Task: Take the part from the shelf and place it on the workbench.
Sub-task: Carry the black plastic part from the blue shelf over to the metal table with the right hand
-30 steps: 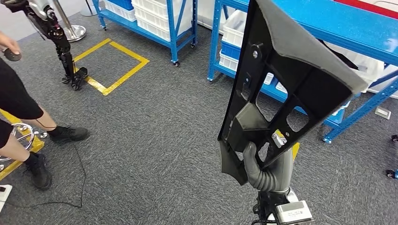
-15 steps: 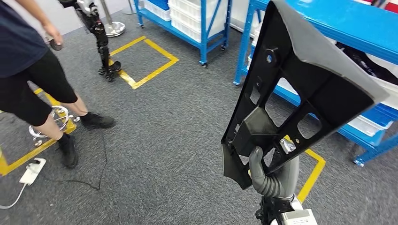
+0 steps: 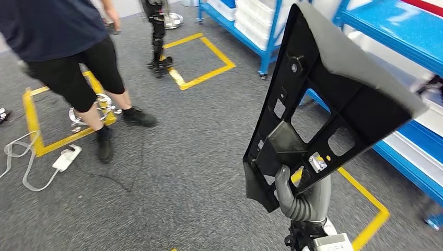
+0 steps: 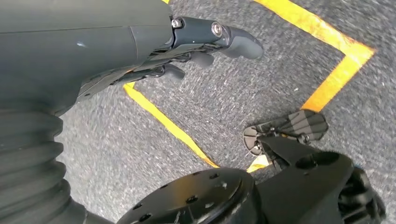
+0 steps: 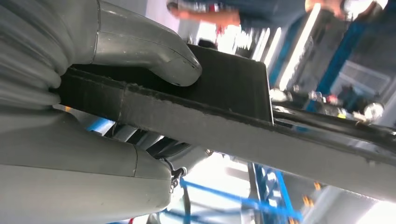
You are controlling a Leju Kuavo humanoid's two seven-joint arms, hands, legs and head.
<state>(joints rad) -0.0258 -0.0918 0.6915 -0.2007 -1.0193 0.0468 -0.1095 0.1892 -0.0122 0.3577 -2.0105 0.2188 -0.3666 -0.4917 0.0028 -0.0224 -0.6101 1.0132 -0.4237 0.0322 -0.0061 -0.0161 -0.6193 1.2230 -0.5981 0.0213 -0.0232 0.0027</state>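
A: Black plastic, big and flat – the part (image 3: 318, 99) stands upright above the right hand (image 3: 302, 194), its ribbed back with cut-out windows facing the head camera.

B: And that hand grips it at the lower end. In the right wrist view the thick grey thumb (image 5: 154, 51) presses on one face of the panel, the rest of the hand clamped underneath, so the grey felt-like edge is sandwiched between.

A: The forearm rises nearly vertical from the bottom of the head view, ribbed grey cover at the wrist. The part leans slightly, its wider top fanning out towards the blue shelf (image 3: 402, 31).

B: The left hand (image 4: 187, 44) hangs over the carpet, dark fingers (image 4: 233, 39) stretched out and apart, nothing in them.

A: Speckled grey carpet (image 3: 172, 172) below, yellow tape lines (image 3: 365, 198) marking squares on it.

B: A person in dark shorts (image 3: 73, 57) stands to the left, a white cable (image 3: 31, 162) trailing near their shoes
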